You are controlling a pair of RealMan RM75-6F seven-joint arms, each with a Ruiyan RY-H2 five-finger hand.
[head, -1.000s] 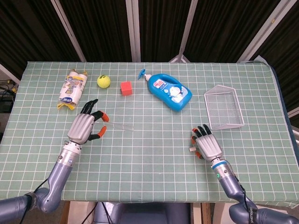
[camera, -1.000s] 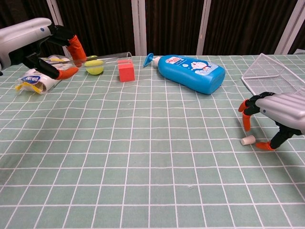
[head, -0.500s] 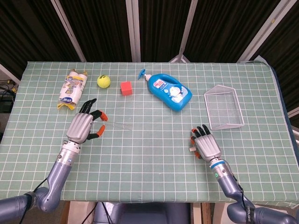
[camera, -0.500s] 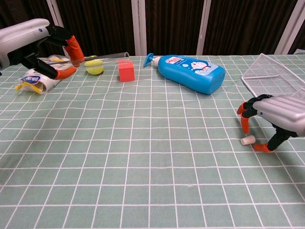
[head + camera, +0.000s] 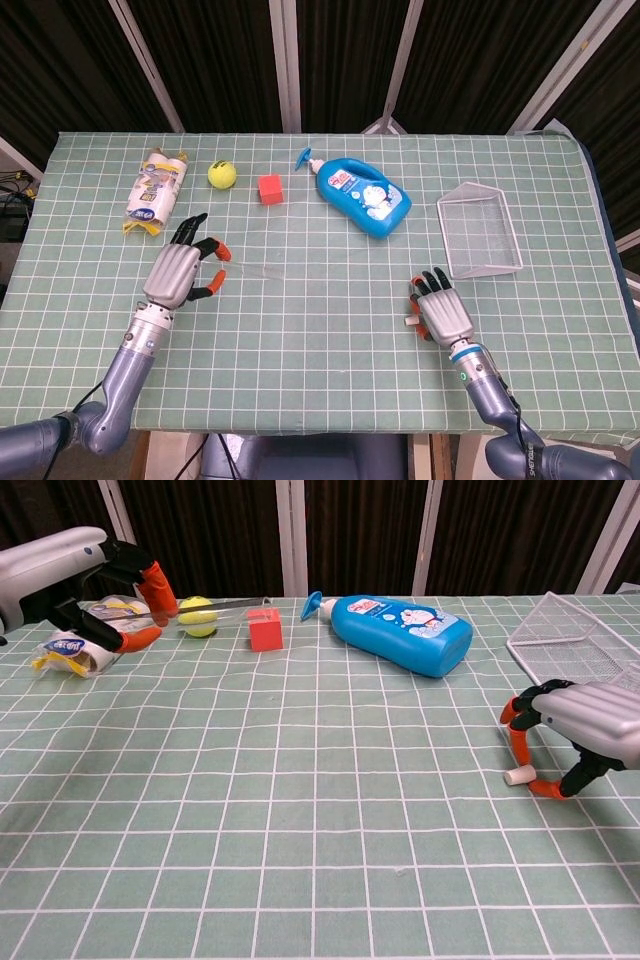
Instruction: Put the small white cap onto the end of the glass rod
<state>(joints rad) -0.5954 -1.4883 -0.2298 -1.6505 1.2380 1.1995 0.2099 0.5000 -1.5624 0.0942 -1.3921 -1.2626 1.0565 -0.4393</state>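
Over cap [image 5: 519,775] | right hand [image 5: 585,722] fingers closing (lower now) | left hand [image 5: 70,580] holds rod [image 5: 215,605]

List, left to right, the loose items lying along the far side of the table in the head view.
Pack of white rolls → yellow ball → red cube → blue bottle → wire basket.

My right hand [image 5: 585,725] is cut by the chest view's edge; its contact with the white cap [image 5: 519,775] is unclear.
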